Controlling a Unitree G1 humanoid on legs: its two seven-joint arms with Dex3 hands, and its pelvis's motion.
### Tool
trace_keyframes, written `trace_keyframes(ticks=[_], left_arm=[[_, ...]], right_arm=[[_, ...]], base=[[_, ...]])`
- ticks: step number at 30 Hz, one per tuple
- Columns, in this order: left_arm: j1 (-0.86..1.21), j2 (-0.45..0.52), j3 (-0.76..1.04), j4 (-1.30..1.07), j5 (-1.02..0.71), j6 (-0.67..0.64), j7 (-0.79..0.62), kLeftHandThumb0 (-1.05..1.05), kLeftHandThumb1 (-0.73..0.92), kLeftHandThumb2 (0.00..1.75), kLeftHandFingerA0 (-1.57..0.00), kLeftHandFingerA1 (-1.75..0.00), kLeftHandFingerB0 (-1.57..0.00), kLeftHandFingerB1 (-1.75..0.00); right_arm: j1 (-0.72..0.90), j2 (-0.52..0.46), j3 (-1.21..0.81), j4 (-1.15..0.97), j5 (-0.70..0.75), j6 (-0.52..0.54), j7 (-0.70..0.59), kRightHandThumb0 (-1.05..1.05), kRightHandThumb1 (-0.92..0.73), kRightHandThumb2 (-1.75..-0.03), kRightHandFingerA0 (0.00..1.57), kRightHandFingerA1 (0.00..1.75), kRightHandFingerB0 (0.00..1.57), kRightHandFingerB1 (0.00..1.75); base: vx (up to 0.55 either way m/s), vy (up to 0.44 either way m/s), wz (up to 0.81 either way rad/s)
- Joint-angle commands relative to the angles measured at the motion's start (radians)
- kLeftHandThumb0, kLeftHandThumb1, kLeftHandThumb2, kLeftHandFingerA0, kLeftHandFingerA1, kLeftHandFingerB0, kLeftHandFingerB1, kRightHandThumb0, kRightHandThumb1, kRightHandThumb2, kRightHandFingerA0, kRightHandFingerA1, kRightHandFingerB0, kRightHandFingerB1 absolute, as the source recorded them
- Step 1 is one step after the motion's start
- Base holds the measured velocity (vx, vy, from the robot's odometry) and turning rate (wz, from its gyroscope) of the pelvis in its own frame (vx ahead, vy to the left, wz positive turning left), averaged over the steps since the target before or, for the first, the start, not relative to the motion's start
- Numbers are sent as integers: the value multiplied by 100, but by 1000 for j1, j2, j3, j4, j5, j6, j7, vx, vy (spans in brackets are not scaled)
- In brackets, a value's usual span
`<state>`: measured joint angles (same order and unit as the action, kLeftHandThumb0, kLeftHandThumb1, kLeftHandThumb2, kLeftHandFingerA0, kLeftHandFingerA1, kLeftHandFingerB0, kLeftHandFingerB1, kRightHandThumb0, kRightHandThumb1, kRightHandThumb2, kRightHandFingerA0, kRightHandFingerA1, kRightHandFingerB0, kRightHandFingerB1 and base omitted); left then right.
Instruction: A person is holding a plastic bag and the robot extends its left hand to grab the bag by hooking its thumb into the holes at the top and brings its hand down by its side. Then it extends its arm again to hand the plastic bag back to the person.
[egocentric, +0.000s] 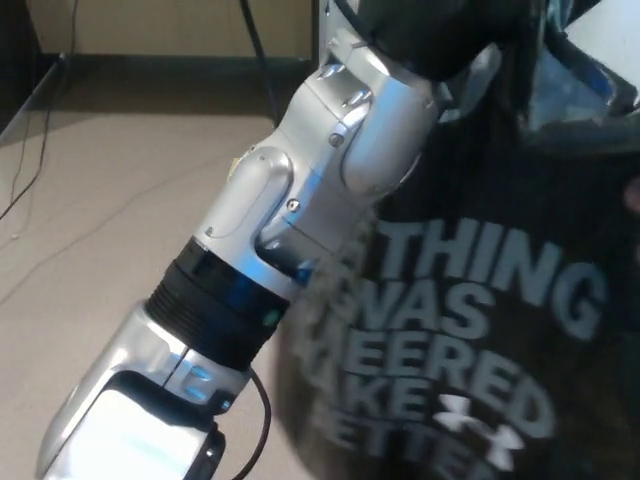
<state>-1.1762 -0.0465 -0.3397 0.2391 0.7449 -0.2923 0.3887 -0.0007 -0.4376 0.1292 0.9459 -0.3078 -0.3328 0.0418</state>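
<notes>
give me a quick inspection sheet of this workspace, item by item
surface: beige floor, no table in view
job's things: black plastic bag with grey lettering and a white logo, hanging at the right beside the raised left arm
clutter: nothing seen
hands: left hand only partly visible at the top edge, dark, at the bag's top; hold not readable. right hand not in view
cables: thin dark cable on the floor at left; short black cable looping by the forearm
surroundings: wooden panel with dark baseboard along the top; a sliver of a person's hand at the right edge
</notes>
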Motion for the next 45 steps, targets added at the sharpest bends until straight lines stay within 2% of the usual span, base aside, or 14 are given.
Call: trace_keyframes(ticks=[1, 6, 7, 9, 10, 13, 14, 15, 18, 27, 34, 38, 39, 45], left_arm=[[-28, -13, -4, -9, 26, 27, 16, -31, 52, 95, -129, -138, -78, -105], [0, -22, -13, -30, 36, 32, 19, -30, 54, 96, -130, -139, -79, -108], [2, -22, -13, -32, 37, 32, 19, -25, 70, 66, -101, -171, -70, -134], [8, -21, -10, -36, 37, 31, 17, -23, 66, 66, -104, -173, -73, -136], [3, -16, -7, -35, 39, 33, 12, -31, 51, 91, -130, -141, -77, -111], [23, -19, -3, -74, 17, 91, -77, -29, 51, 92, -124, -137, -77, -92], [31, -10, -7, -106, 17, 135, -148, -29, 68, 60, -86, -158, -75, -62], [41, 3, -16, -144, 26, 192, -241, -50, 55, 57, -32, -37, -29, -31], [77, 38, -38, -244, 18, 329, -493, -61, 37, 78, -1, -22, -1, -21], [69, 107, -33, -286, -28, 364, -652, -89, 44, 59, 0, 0, 0, -3], [110, 133, -19, -327, -54, 357, -669, -69, 39, 83, 0, 0, 0, -6], [140, 172, -8, -373, -62, 375, -714, -88, 44, 59, 0, 0, 0, -4], [160, 192, 3, -385, -61, 368, -710, -74, 43, 84, 0, 0, 0, 0], [282, 314, 71, -450, -65, 332, -706, -74, 43, 82, 0, 0, 0, -2]], right_arm=[[5, -19, -6, -10, 7, 9, 5, -34, -71, -61, 74, 51, 57, 42], [12, -22, -3, -10, 4, 2, 9, -35, -71, -61, 70, 50, 56, 41], [13, -21, -4, -11, 5, 4, 10, -34, -70, -61, 70, 50, 56, 41], [11, -18, -6, -10, 8, 12, 11, -35, -71, -60, 70, 50, 56, 41], [5, -18, -8, -13, 11, 16, 15, -40, -59, -82, 63, 60, 51, 53], [6, -21, -4, -19, 5, 18, 13, -35, -70, -61, 72, 51, 55, 41], [1, -20, -3, -14, 4, 19, 12, -35, -71, -61, 72, 51, 56, 42], [-1, -19, -4, -8, 5, 15, 12, -34, -71, -61, 73, 53, 56, 42], [7, -20, -2, -8, 4, 11, 12, -34, -71, -61, 72, 51, 55, 42], [-6, -25, 4, -8, -1, 19, 21, -35, -71, -61, 72, 52, 55, 41], [-6, -27, 17, 1, -7, 29, 39, -35, -72, -62, 64, 47, 53, 41], [-9, -27, 24, 7, -8, 32, 41, -35, -72, -60, 65, 46, 54, 40], [-7, -29, 24, 3, -8, 30, 44, -36, -72, -60, 67, 48, 54, 40], [-9, -30, 25, 13, -5, 25, 44, -34, -72, -61, 67, 48, 55, 41]], base=[[0, 0, 0], [0, 0, 0], [0, 0, 0], [0, 0, 0], [0, 0, 0], [0, 0, 0], [0, 0, 0], [0, 0, 0], [0, 0, 0], [0, 0, 0], [0, 0, 0], [0, 0, 0], [0, 0, 0], [0, 0, 0]])
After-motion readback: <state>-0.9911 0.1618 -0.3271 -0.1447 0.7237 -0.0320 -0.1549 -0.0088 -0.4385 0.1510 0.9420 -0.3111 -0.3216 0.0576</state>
